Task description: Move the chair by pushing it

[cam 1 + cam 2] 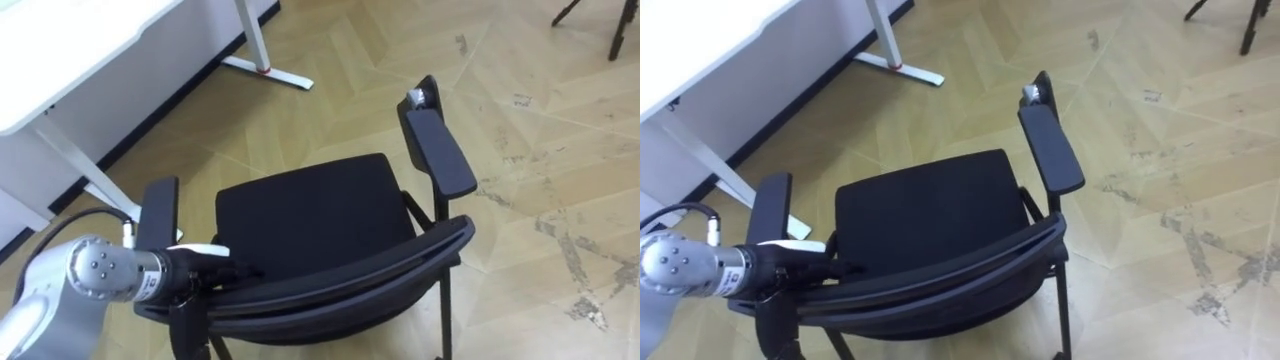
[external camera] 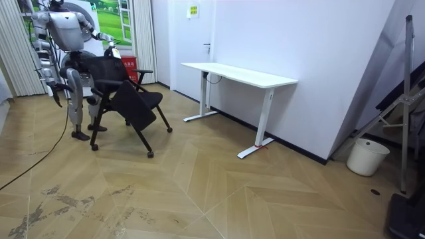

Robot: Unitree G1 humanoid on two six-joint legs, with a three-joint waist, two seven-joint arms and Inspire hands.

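Room view: chair (image 2: 136,106) on parquet floor (image 2: 232,192)

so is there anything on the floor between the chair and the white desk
Nothing visible does. The wood floor between the chair and the white desk is bare up to the desk's foot. The left hand is at the chair's backrest, with nothing between them.

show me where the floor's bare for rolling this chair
Bare floor right of the chair, up to the dark stand legs; also ahead, before the desk foot. Crowded on the left: desk and left hand on the backrest.
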